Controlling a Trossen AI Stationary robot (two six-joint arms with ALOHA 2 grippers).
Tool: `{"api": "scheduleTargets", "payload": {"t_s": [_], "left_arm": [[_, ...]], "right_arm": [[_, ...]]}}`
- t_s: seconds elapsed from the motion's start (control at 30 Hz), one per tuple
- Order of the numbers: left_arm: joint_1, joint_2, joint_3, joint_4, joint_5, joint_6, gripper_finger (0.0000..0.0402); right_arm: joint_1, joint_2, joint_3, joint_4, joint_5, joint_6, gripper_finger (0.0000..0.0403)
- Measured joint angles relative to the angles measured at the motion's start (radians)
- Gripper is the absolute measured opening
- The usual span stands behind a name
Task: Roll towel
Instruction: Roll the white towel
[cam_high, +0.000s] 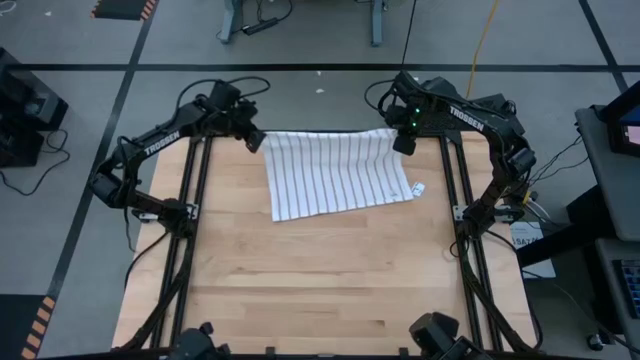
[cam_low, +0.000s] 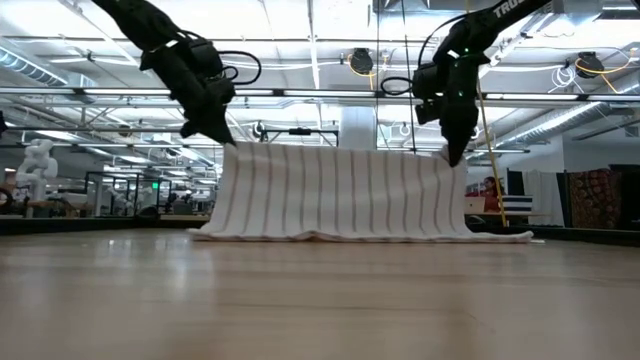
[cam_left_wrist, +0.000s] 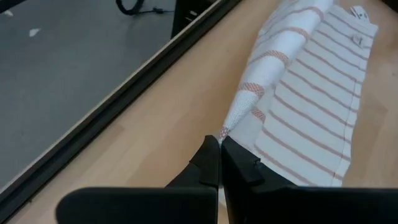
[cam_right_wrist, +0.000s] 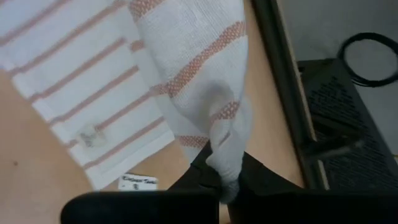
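Note:
The towel (cam_high: 335, 175), white with narrow dark stripes, is at the far middle of the wooden table. Its far edge is lifted between my two grippers and hangs like a curtain (cam_low: 340, 190). Its near part (cam_low: 340, 235) lies on the table. A small white tag (cam_right_wrist: 138, 182) lies by the towel's right edge. My left gripper (cam_high: 254, 143) is shut on the far left corner. My right gripper (cam_high: 404, 146) is shut on the far right corner. My left gripper pinches the towel's far left corner (cam_left_wrist: 225, 130) between its two fingers, only the tip of the cloth showing there. The fingers slant down from the table's left. The far edge runs away from them raised, the rest resting on the table. My right gripper pinches a bunched fold of the towel's far right corner (cam_right_wrist: 225, 163) between its two fingers. The fingers come from above, pointing steeply down. The cloth hangs gathered from the fingers and spreads onto the table below.
The table's black frame rail (cam_left_wrist: 124, 93) runs just beyond the towel along the far edge, and another rail (cam_right_wrist: 280, 81) lies at the right. Bare wood (cam_high: 320, 290) fills the near half of the table. Both arms' bases stand at the left and right sides of the table.

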Motion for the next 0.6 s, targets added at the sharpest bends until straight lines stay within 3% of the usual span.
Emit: {"api": "scheduleTargets", "payload": {"t_s": [0.33,0.6], "left_arm": [[-0.019,-0.003,0.0,-0.019,0.116,-0.004,0.0002],[-0.054,-0.012,0.0,-0.168,0.109,0.066,0.0002]], "right_arm": [[0.0,-0.015,0.0,-0.038,-0.035,0.058,0.0],[0.003,-0.079,0.0,-0.073,-0.204,-0.064,0.0]]}}
